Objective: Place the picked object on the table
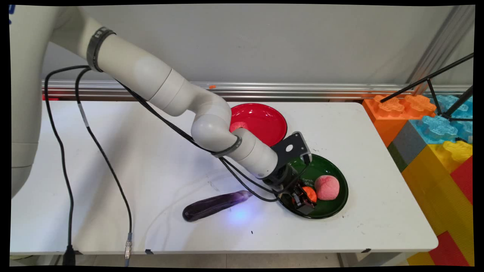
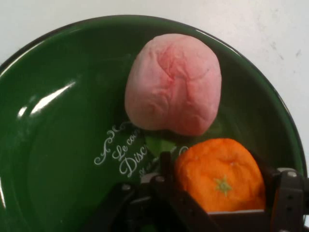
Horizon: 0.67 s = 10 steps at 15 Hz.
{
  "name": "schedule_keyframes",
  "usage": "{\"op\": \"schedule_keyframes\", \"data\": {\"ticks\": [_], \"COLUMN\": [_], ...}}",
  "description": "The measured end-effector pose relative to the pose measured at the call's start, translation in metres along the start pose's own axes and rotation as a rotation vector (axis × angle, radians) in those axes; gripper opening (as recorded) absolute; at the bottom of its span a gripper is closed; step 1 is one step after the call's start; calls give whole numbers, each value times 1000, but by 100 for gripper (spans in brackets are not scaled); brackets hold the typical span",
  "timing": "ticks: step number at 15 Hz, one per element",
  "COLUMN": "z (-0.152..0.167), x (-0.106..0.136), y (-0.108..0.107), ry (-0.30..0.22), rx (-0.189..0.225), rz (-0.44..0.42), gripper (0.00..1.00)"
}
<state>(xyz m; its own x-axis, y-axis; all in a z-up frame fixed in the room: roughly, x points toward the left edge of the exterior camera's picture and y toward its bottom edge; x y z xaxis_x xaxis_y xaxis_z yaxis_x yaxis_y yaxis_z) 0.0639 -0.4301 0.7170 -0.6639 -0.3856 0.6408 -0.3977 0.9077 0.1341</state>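
My end effector is down in the green plate, fingers clamped either side of the orange, seemingly touching; pink peach sits just beyond.

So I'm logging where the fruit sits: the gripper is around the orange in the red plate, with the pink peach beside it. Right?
Not quite: the plate is green, not red. The hand view shows the gripper around the orange in the green plate, with the pink peach beside it. The red plate sits farther back.
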Motion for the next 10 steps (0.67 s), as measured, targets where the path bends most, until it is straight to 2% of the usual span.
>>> {"op": "schedule_keyframes", "data": {"ticks": [6,10], "z": [-4,-15], "x": [0,13], "y": [3,5], "ry": [-1,21], "rx": [-8,-5], "rz": [6,12], "gripper": [0,0]}}
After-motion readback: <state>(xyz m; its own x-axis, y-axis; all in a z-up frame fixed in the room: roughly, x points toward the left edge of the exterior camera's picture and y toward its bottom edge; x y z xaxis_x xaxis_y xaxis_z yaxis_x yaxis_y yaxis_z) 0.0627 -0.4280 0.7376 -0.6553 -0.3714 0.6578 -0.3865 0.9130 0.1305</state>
